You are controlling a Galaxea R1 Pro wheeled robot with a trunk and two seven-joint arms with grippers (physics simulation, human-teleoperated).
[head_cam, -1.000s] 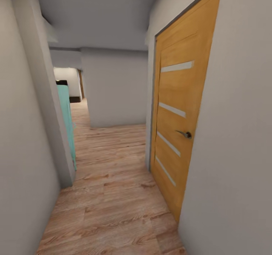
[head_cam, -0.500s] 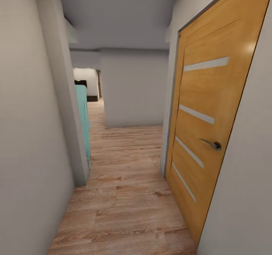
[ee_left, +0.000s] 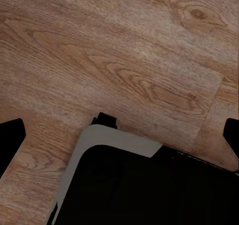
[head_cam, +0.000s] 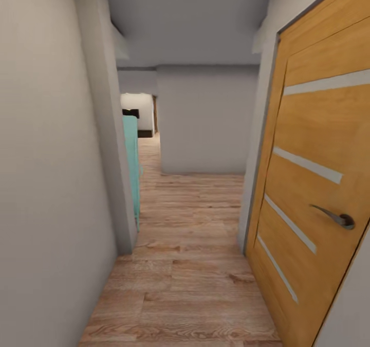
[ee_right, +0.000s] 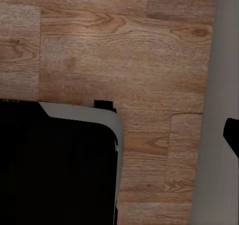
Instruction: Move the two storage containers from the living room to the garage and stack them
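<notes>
Neither storage container is seen from the narrow hallway, where the wood plank floor [head_cam: 180, 265] runs between a grey wall [head_cam: 46, 172] and a closed wooden door [head_cam: 318, 193]. Both arms are evidently hung low for travel over the robot's base [ee_left: 149, 185]. Whether the fingers [ee_left: 10, 135] are apart cannot be told.

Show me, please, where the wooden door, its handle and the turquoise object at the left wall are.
wooden door [head_cam: 313, 131], head view, on a bare orange panel.
door handle [head_cam: 336, 217], head view, on the metal lever.
turquoise object [head_cam: 131, 162], head view, on its visible side past the wall corner.
</notes>
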